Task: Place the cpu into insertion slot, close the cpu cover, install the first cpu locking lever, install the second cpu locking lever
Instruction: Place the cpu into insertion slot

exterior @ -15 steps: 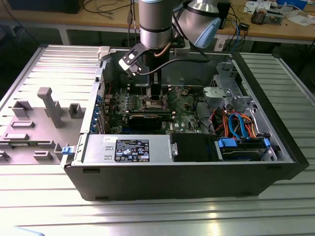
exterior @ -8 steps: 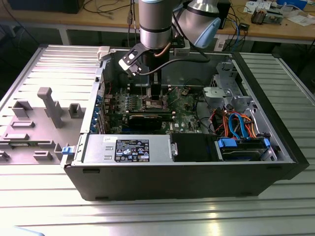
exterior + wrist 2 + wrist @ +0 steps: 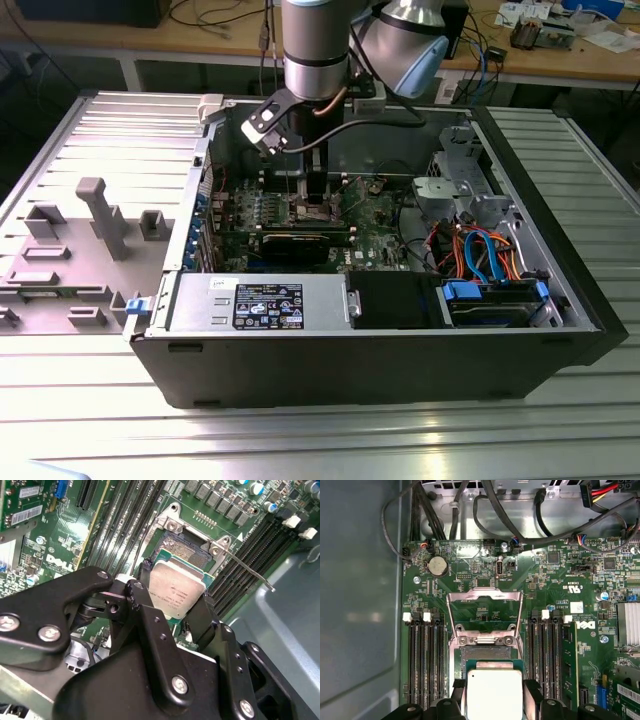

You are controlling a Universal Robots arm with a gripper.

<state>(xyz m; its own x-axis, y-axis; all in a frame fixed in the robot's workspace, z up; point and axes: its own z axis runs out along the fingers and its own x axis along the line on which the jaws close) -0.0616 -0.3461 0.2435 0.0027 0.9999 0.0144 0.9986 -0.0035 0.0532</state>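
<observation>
My gripper point(image 3: 172, 594) is shut on the cpu point(image 3: 180, 582), a flat square chip with a silver-grey top, pinched at two opposite edges by the black fingers point(image 3: 144, 577). The cpu point(image 3: 492, 682) hangs tilted just above the insertion slot point(image 3: 485, 653), whose dark centre and metal rim show on the green motherboard point(image 3: 555, 580). The cpu cover point(image 3: 485, 596), a thin silver frame with a window, is swung open past the slot's far side. One thin locking lever point(image 3: 248, 568) sticks out, raised beside the slot point(image 3: 184, 547). In the exterior view the gripper point(image 3: 316, 190) reaches down into the open computer case.
Long black memory slots point(image 3: 425, 665) flank the socket on both sides. Black cables point(image 3: 485, 510) run along the case wall behind the board. The grey case wall point(image 3: 360, 605) stands close by. A power supply point(image 3: 260, 303) and drive bays point(image 3: 490, 300) fill the case's near side.
</observation>
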